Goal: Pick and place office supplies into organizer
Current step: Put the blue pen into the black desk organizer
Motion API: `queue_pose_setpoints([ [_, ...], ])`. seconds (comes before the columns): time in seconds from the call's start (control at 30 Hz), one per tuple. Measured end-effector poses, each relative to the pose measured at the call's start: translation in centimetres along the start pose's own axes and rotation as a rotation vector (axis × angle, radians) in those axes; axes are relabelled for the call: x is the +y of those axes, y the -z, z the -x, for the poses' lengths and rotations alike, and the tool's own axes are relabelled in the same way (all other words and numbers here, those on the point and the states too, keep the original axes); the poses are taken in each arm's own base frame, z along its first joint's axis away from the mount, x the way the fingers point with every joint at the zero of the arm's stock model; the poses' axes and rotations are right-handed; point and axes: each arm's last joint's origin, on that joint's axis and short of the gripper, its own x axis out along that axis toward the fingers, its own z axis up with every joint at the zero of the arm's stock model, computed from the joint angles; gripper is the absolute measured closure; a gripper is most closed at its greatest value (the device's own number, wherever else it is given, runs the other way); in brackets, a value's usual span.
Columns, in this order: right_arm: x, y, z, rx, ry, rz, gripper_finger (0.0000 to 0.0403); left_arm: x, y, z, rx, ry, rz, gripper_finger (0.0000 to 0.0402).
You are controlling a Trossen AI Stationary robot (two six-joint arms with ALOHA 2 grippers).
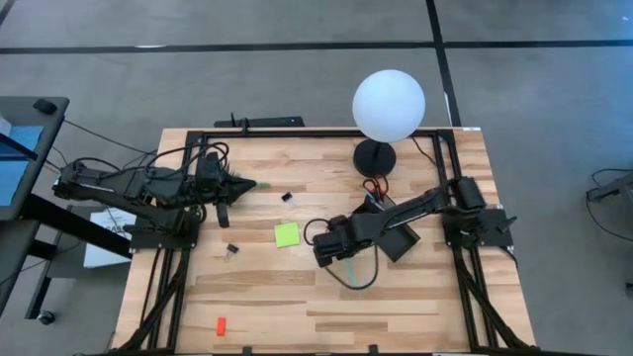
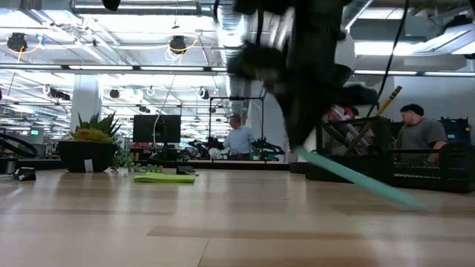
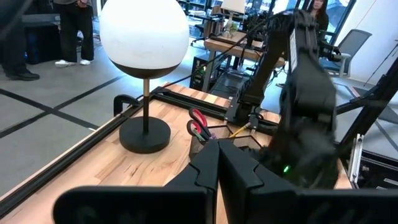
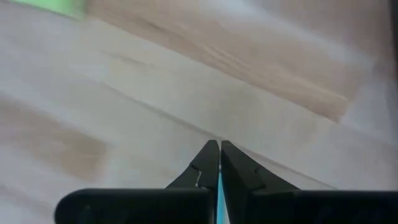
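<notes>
I am working in what looks like a large open robotics lab or workshop. Past my wooden table (image 1: 396, 297), the low view shows an exposed ceiling with ducts (image 2: 148, 7), pipes and hanging lights (image 2: 177, 44), a white column (image 2: 87, 96), and rows of benches with monitors (image 2: 157, 127). Two people (image 2: 239, 137) stand or sit among the workstations. From above, the floor (image 1: 148, 79) is bare grey concrete crossed by dark lines. The left wrist view shows an office chair (image 3: 354, 46).

sticky-note pad (image 1: 287, 234): 1 | black clips (image 1: 233, 248): 2 | red piece (image 1: 221, 324): 1 | teal pen (image 2: 356, 178): 1 | lamp (image 1: 389, 106): 1
</notes>
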Motion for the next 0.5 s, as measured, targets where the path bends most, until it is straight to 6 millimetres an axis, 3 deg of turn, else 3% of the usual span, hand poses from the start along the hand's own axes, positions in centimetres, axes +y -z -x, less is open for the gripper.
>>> queue_pose_setpoints([
  [0.13, -0.1, -0.3, 4.1, -0.141, -0.109, 0.011, 0.0402, 0.0, 0.0, 0.0, -0.001, 0.000, 0.001, 0.0401],
  [0.27, -1.7, -0.8, 9.5, -0.341, -0.181, 0.002, 0.0402, 0.1, -0.1, 0.0, -0.014, -0.024, 0.022, 0.0401],
  [0.5, -8.3, -0.7, 18.4, -0.704, -0.126, -0.038, 0.0402, 0.1, -0.1, 0.0, -0.021, -0.048, 0.032, 0.0402],
])
